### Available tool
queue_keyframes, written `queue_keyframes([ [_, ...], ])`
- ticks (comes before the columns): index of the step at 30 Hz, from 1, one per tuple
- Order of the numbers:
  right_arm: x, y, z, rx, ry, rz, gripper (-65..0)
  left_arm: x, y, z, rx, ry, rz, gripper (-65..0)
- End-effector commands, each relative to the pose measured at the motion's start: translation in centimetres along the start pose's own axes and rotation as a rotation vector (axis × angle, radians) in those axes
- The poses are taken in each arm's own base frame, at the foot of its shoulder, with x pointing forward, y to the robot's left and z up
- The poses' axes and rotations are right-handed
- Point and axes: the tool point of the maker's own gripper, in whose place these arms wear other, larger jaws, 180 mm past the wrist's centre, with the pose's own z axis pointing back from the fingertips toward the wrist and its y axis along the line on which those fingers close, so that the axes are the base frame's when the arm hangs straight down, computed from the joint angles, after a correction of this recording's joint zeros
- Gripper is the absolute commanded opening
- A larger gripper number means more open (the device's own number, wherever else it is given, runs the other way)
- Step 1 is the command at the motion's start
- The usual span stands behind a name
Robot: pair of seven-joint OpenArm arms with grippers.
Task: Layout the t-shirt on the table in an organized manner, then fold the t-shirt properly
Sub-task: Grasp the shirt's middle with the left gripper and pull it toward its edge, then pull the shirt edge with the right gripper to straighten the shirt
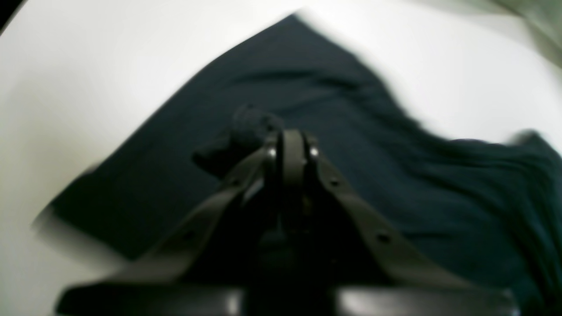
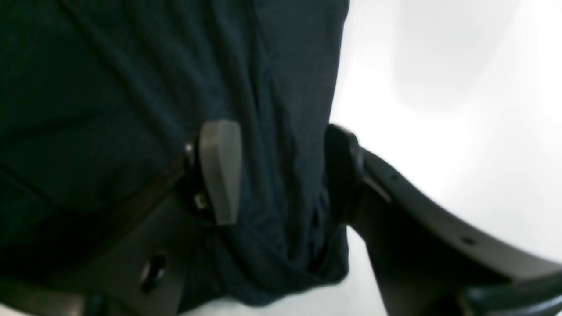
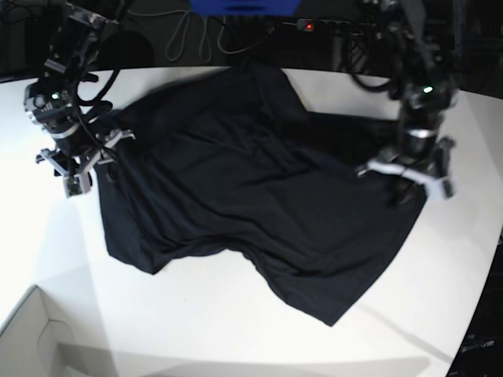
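The black t-shirt (image 3: 251, 181) lies rumpled and skewed across the white table (image 3: 236, 330). My left gripper (image 3: 409, 184) is at the shirt's right edge. In the left wrist view the left gripper (image 1: 292, 140) is shut, with a tuft of the t-shirt (image 1: 395, 175) bunched at its tips, above the table (image 1: 66, 87). My right gripper (image 3: 82, 169) is at the shirt's left edge. In the right wrist view the right gripper (image 2: 281, 171) is open, and the t-shirt's edge lies on the table below its empty fingers (image 2: 219, 171), next to bare table (image 2: 439, 87).
A white cardboard box corner (image 3: 31, 338) sits at the front left. Cables and a blue object (image 3: 244, 6) lie behind the table's far edge. The table's curved edge (image 3: 481, 236) runs down the right side.
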Motion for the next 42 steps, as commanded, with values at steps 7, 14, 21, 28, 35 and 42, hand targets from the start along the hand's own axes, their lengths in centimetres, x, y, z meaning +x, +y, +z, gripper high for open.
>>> queue_keyframes([
  [7,2.7,1.3,-2.2,0.062,-0.063,-0.006,-33.6,1.1,11.0,5.3,0.145,-0.068,0.264,-64.9],
  [14,4.7,4.5,-3.8,0.152,-0.086,0.038,-33.6,-1.9,15.6,5.2,0.241,-0.02,0.377,-64.6],
  [21,5.3,6.5,-4.1,0.202,-0.095,0.071,-33.6,-1.9,15.6,3.6,0.228,-0.027,0.427,-64.5],
  [28,7.0,5.0,-4.3,0.173,-0.124,0.096,-33.6,1.4,14.2,3.1,0.188,-0.106,0.399,-64.4],
  [35,11.7,3.4,-5.7,0.155,-0.196,0.113,-29.3,2.0,14.4,3.5,0.186,-0.111,0.374,-39.0],
  [42,14.8,0.9,-11.4,0.208,-0.123,0.072,-26.1,4.8,15.0,4.9,0.203,-0.2,0.36,-34.9],
])
